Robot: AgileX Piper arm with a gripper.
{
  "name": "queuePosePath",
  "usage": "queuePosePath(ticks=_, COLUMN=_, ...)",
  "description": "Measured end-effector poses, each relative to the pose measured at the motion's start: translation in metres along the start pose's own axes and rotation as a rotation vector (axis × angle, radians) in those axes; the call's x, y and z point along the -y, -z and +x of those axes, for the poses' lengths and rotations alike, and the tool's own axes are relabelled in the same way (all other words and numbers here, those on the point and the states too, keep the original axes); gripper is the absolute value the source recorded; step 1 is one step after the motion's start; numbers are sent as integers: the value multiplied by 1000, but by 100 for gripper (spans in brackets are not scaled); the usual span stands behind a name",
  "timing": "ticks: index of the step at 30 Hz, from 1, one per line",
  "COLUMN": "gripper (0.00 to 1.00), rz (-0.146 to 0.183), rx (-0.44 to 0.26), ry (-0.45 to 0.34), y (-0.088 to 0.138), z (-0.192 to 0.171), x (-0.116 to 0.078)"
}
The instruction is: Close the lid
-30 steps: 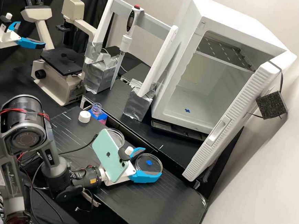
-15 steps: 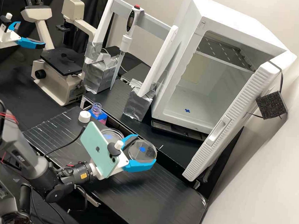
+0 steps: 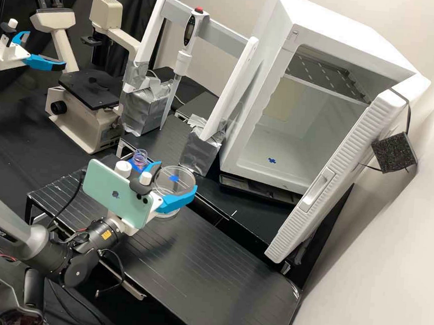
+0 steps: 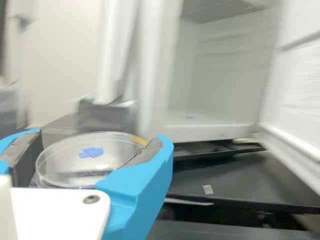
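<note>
The lid (image 3: 179,188) sits inside the pincer (image 3: 178,176); its rim seems gripped.

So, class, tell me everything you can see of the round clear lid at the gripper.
The lid is a shallow, see-through disc with a low rim, apparently plastic or glass. A small blue mark, roughly cross-shaped, sits on its face. It is held between the blue fingers of the gripper, whose dark pads meet its rim on opposite sides. It is off the bench, and in the high view it partly overlaps a clear dish. Its exact tilt is hard to judge.
</note>
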State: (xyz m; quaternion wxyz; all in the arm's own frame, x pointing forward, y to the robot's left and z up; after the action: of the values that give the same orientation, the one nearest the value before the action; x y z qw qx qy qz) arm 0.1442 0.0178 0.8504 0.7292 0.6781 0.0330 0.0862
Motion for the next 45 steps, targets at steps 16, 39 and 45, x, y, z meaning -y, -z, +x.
queuePosePath(ticks=16, gripper=0, rz=5, rx=39, ry=171, y=-14, z=2, x=17)
queuePosePath(ticks=39, gripper=0, rz=-23, rx=69, ry=170, y=-23, z=-6, x=11)
queuePosePath(ticks=45, gripper=100, rz=-16, rx=74, ry=181, y=-24, z=-7, x=11)
